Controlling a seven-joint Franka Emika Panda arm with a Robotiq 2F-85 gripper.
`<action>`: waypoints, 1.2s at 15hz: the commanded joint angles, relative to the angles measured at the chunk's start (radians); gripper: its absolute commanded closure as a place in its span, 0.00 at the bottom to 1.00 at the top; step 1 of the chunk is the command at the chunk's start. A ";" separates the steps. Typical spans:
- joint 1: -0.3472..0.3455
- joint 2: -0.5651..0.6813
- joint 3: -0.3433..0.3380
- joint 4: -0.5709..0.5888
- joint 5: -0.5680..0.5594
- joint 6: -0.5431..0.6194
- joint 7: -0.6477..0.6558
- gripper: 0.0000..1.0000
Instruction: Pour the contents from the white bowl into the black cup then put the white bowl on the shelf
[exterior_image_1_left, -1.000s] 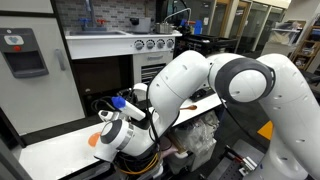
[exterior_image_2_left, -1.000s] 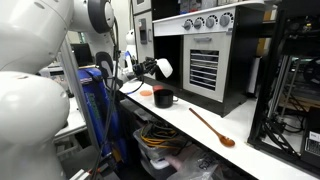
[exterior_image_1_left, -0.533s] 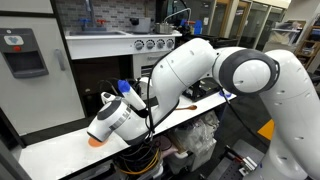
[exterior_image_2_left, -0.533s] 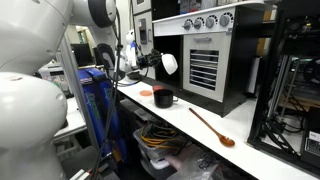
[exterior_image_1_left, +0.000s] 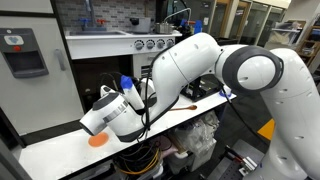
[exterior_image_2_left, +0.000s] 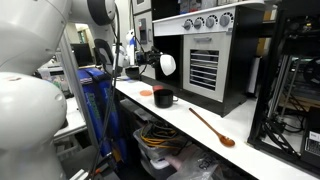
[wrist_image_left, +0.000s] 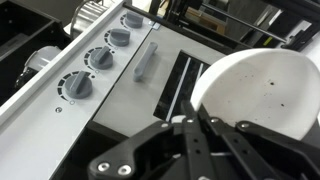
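My gripper (exterior_image_2_left: 155, 64) is shut on the rim of the white bowl (exterior_image_2_left: 167, 64), which it holds up on edge in the air, in front of the cabinet's dark recess. In the wrist view the bowl (wrist_image_left: 265, 95) fills the right side, its rim pinched where the two fingers meet at my gripper (wrist_image_left: 190, 122). The black cup (exterior_image_2_left: 164, 98) stands on the counter below the bowl. The shelf (exterior_image_1_left: 86, 110) is the floor of the dark recess. In that exterior view the arm hides the cup.
A flat orange disc (exterior_image_2_left: 147, 92) lies beside the black cup and also shows on the long white countertop (exterior_image_1_left: 60, 150). A wooden spoon (exterior_image_2_left: 212, 128) lies further along the counter. Knobs (wrist_image_left: 95, 60) line the panel above the recess.
The arm has carried the bowl slightly up and toward the cabinet front. The grip on the rim is unchanged.
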 joint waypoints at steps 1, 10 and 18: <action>-0.032 -0.026 0.034 0.026 0.102 0.035 0.049 0.99; -0.022 -0.052 0.020 0.118 0.345 0.013 0.118 0.99; -0.019 -0.123 -0.002 0.165 0.472 -0.019 0.326 0.99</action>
